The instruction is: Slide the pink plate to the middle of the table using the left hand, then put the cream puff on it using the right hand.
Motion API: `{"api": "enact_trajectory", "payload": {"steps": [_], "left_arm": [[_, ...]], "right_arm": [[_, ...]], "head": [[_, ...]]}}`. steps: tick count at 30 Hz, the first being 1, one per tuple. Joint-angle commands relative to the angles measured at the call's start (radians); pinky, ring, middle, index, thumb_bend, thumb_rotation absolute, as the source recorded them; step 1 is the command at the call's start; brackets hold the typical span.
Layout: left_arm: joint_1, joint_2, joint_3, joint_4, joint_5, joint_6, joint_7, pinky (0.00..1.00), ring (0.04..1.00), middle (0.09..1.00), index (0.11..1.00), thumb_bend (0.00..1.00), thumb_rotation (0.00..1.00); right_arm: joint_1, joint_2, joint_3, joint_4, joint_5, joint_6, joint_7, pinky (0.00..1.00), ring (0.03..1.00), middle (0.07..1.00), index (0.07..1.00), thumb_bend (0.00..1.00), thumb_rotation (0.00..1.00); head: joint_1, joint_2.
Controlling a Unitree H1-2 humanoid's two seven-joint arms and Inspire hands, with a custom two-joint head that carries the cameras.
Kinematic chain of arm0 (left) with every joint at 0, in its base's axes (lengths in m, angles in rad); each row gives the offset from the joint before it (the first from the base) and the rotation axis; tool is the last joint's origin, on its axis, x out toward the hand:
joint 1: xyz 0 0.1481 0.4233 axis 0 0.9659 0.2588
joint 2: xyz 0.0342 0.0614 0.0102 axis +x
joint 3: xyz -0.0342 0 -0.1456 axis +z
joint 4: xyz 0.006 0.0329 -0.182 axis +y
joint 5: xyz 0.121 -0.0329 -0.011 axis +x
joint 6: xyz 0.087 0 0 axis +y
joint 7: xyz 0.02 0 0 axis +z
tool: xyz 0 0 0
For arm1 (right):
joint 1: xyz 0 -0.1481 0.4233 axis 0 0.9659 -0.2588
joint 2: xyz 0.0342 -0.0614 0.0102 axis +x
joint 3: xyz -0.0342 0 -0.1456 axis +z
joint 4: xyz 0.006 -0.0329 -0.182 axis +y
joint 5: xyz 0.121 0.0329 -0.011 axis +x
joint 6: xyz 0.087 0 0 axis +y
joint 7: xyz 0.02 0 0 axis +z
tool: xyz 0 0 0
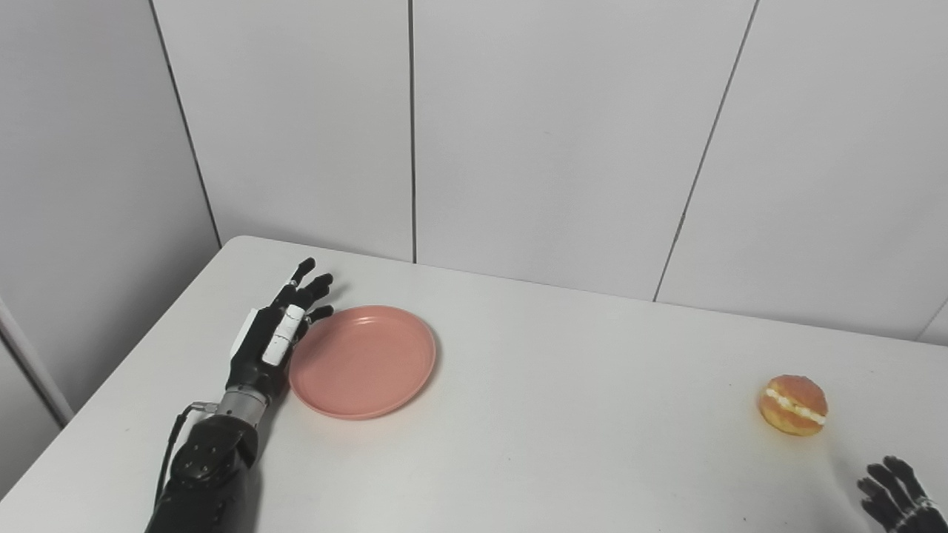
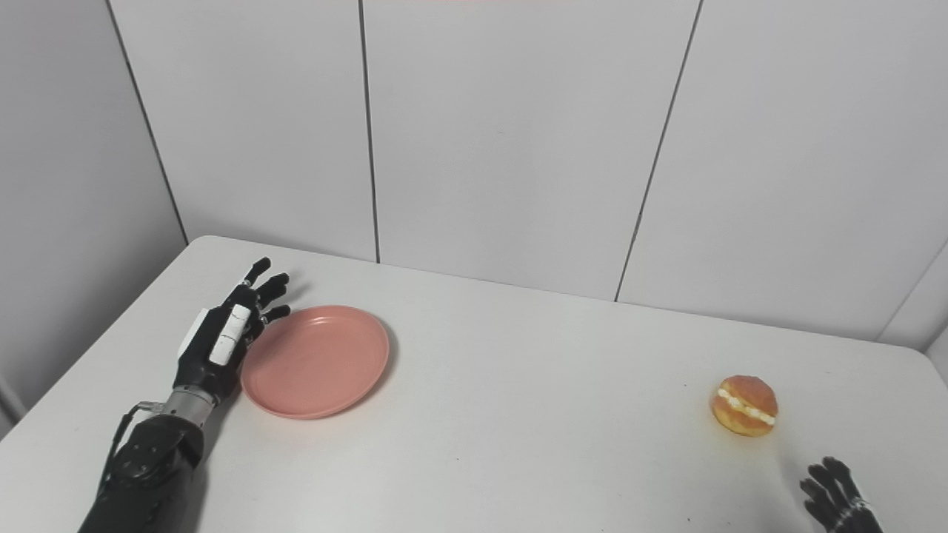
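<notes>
The pink plate [image 1: 363,360] lies flat on the left part of the white table [image 1: 563,414]. My left hand [image 1: 275,331] stands edge-on against the plate's left rim, fingers stretched out and apart, holding nothing. The cream puff [image 1: 793,405], golden with a white cream band, sits on the table at the far right. The fingers of my right hand [image 1: 896,492] show at the bottom right corner, spread apart, a little below and right of the puff and not touching it.
Grey wall panels [image 1: 555,141] rise right behind the table's far edge. The table's left edge [image 1: 126,370] runs close beside my left forearm [image 1: 207,474]. Bare tabletop lies between the plate and the puff.
</notes>
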Motion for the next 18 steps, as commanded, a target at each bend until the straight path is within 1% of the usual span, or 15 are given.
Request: {"api": "enact_trajectory", "payload": {"steps": [1,6,12,18], "left_arm": [[0.056,-0.052,-0.026,0.027,0.008,-0.001,0.007,0.85,0.925,0.882,0.923,1.0,0.83],[0.053,-0.059,-0.042,0.016,0.01,-0.002,0.008,0.83,0.918,0.877,0.923,1.0,0.83],[0.043,-0.071,-0.057,0.014,0.006,-0.014,-0.005,0.84,0.941,0.893,0.935,0.99,0.83],[0.029,-0.092,-0.071,0.02,0.017,-0.017,0.01,0.83,0.929,0.89,0.924,1.0,0.84]], "right_arm": [[0.049,0.042,0.026,0.037,0.007,0.002,-0.005,0.92,0.903,0.919,0.928,0.89,0.86],[0.05,0.041,0.028,0.032,-0.002,0.003,-0.009,0.92,0.902,0.92,0.93,0.88,0.86],[0.05,0.041,0.031,0.028,-0.004,0.006,-0.01,0.91,0.902,0.922,0.931,0.87,0.86],[0.05,0.042,0.033,0.03,-0.006,-0.004,-0.007,0.91,0.905,0.925,0.938,0.85,0.86]], "head": [[0.0,0.002],[-0.002,0.002],[-0.003,0.002],[-0.006,0.002]]}}
